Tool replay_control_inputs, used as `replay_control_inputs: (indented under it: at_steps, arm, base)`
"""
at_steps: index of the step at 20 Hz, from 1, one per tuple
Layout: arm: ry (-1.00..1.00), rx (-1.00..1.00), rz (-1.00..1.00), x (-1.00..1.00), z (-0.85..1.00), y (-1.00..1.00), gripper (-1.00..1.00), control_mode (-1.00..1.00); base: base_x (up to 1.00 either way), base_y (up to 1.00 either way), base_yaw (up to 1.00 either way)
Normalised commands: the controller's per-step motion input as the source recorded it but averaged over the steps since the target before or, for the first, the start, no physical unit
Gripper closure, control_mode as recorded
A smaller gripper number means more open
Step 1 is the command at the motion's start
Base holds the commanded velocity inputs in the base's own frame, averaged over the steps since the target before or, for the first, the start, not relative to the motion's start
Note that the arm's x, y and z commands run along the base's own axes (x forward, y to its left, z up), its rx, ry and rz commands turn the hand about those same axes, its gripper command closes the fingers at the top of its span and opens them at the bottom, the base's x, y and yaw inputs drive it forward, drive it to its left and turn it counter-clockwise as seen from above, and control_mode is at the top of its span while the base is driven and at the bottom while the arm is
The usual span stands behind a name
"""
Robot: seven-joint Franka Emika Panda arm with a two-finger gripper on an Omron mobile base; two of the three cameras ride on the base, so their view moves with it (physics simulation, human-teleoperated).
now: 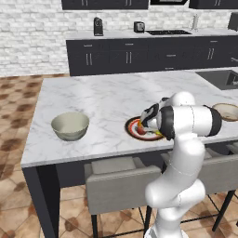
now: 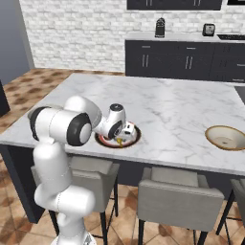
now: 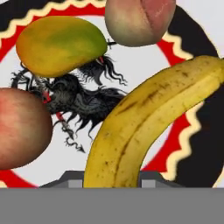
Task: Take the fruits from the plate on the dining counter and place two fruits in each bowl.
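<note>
On the dining counter (image 1: 107, 95) lies the plate (image 3: 199, 144), black-and-red rimmed with a dark pattern on its white centre. Several fruits lie on it: a yellow banana (image 3: 148, 118), a red apple (image 3: 22, 129), an orange-green fruit (image 3: 61, 43) and a tan-pink peach (image 3: 140, 19). My gripper (image 3: 111, 180) is down on the plate (image 1: 132, 126), shut on the near end of the banana. A deep pale grey-green bowl (image 1: 70, 125) stands left of the plate. The shallow tan bowl (image 1: 226, 111) sits to the right. From the right base, my gripper (image 2: 122, 136) hangs over the plate (image 2: 133, 139).
Grey stools (image 1: 118, 179) are tucked under the counter's near edge. A sink (image 1: 223, 78) is set in the counter at the far right. The dark cabinet counter (image 1: 139, 56) along the brick wall carries small appliances.
</note>
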Motion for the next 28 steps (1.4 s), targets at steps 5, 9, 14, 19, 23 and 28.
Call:
replay_control_inputs:
  at_steps: [5, 9, 14, 19, 23, 28]
  arm:
    - [0.00, 0.00, 0.00, -0.40, 0.54, 0.00, 1.00, -1.00]
    - [0.00, 0.00, 0.00, -0.51, 0.58, 0.11, 1.00, -1.00]
    - [0.00, 0.00, 0.00, -0.35, 0.64, 0.45, 1.00, -1.00]
    - [0.01, 0.00, 0.00, -0.37, 0.67, 0.67, 1.00, -1.00]
    - [0.00, 0.00, 0.00, -0.39, 0.49, 0.87, 1.00, -1.00]
    - [0.00, 0.00, 0.03, -0.29, 0.35, 1.00, 1.00, -1.00]
  base:
    - [0.00, 0.00, 0.00]
    - [0.00, 0.00, 0.00]
    - [0.00, 0.00, 0.00]
    - [0.00, 0.00, 0.00]
    - [0.00, 0.00, 0.00]
    - [0.00, 0.00, 0.00]
